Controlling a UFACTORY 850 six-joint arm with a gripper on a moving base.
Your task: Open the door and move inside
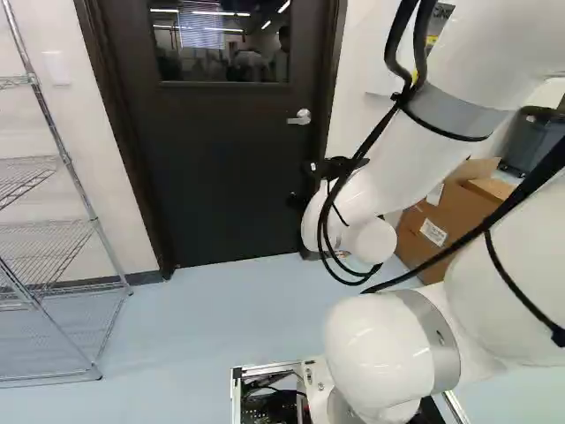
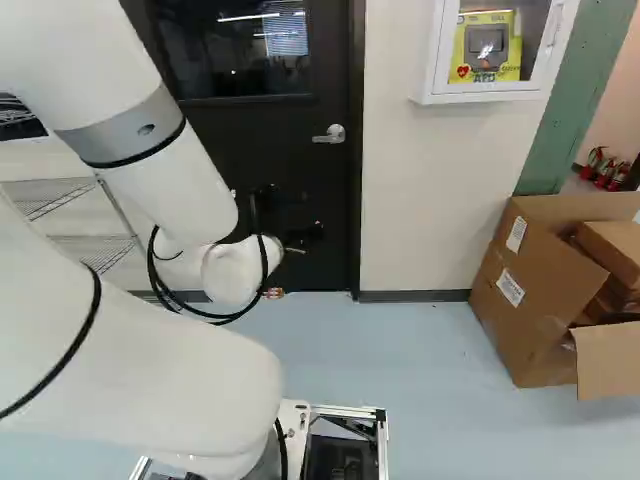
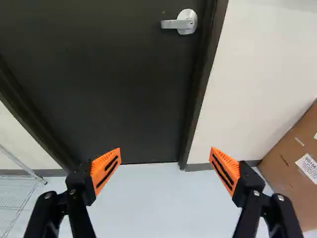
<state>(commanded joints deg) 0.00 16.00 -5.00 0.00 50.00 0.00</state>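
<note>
Two jaws stood wide apart and empty, facing the closed door point(image 3: 109, 84), so you were (I judged) approaching, and next needed them at the lever handle point(image 3: 184, 23) beside the frame point(image 3: 204, 74).

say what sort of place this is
Probably an office or lab room: a dark door with a window, a wire rack, and an AED cabinet on the wall.

- Our arm point(image 1: 397, 168) reaches ahead of the base, forearm sloping down.
- We've got the wrist point(image 2: 230, 270) at its lower end.
- Our gripper point(image 2: 290, 213) faces forward.
- Fingers open wide, orange pads point(image 3: 105, 169) well apart, tilted.
</note>
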